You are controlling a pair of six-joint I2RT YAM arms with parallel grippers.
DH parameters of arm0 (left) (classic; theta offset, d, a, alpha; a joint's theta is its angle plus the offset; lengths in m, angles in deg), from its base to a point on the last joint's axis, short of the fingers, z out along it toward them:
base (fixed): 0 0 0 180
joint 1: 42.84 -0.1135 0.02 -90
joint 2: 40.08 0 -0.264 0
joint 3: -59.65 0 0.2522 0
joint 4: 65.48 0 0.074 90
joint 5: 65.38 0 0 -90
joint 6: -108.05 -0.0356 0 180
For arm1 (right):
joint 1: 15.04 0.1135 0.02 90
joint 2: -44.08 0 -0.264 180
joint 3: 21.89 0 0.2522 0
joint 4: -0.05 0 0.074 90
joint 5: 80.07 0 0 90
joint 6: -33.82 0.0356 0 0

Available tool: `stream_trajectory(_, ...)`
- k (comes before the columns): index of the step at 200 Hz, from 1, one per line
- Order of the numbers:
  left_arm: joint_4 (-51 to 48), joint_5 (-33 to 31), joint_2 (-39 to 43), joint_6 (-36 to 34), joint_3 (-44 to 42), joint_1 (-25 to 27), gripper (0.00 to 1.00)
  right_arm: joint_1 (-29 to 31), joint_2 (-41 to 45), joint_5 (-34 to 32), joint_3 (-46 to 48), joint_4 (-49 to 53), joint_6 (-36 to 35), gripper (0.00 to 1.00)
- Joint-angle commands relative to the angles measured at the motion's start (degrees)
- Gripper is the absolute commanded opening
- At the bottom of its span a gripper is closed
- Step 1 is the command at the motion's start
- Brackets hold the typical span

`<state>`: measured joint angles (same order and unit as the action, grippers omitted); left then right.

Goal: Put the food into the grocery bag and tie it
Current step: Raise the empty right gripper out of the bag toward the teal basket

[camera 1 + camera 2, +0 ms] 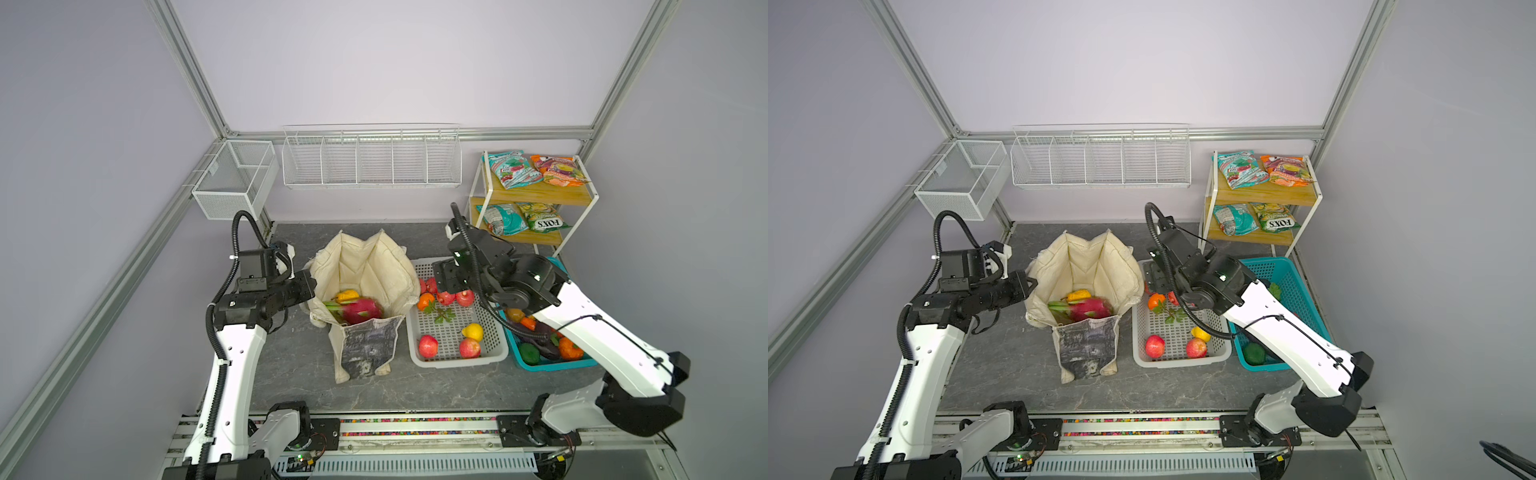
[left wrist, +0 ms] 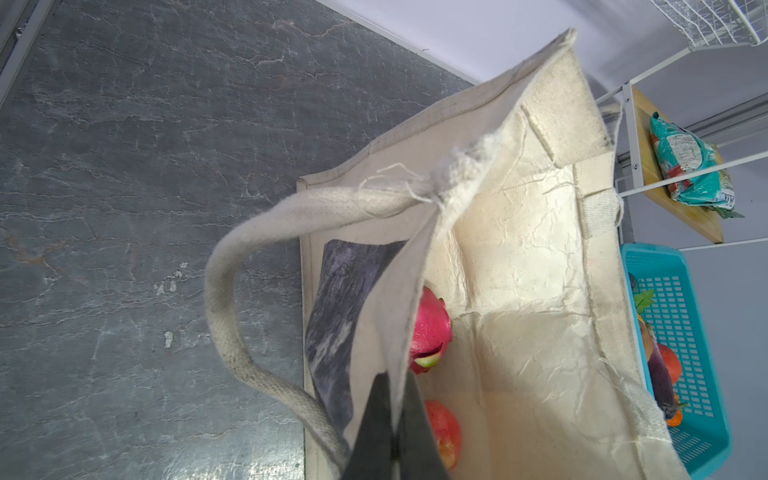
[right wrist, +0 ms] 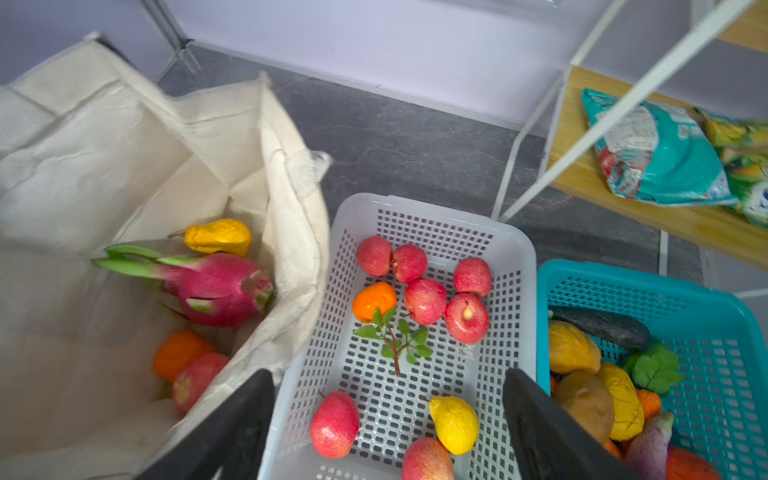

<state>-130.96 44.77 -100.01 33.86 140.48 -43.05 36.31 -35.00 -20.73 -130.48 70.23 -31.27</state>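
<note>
**Legible markings: one brand name**
The green-yellow snack packet (image 1: 542, 217) on the lower board of the shelf rack (image 1: 536, 195) reads "FOX'S", upside down in both top views. Print on the other packets (image 1: 515, 168) on that rack is illegible.

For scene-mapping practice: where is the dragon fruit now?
In both top views the dragon fruit lies inside the grocery bag, left of centre, beside a yellow fruit.
</note>
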Motion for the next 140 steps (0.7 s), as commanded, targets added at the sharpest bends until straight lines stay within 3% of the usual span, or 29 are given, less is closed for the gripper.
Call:
stream_trajectory(1, -0.48, -0.63, 0.56, -0.53, -0.71, 0.30, 0.00, -1.65, 4.30, -1.34, 5.96, -4.11, 4.72, 0.88)
stream_trajectory(77, -0.54, -1.67, 0.88, -0.53, -1.30, 0.30, 0.00, -4.07, 2.58, -0.58, 12.58, 5.11, 13.70, 0.88)
stream_trajectory(140, -0.34, -1.50, 1.12, -0.52, -1.41, 0.30, 0.00, -6.25, -0.12, 4.77, 17.82, 6.58, 20.76, 0.89)
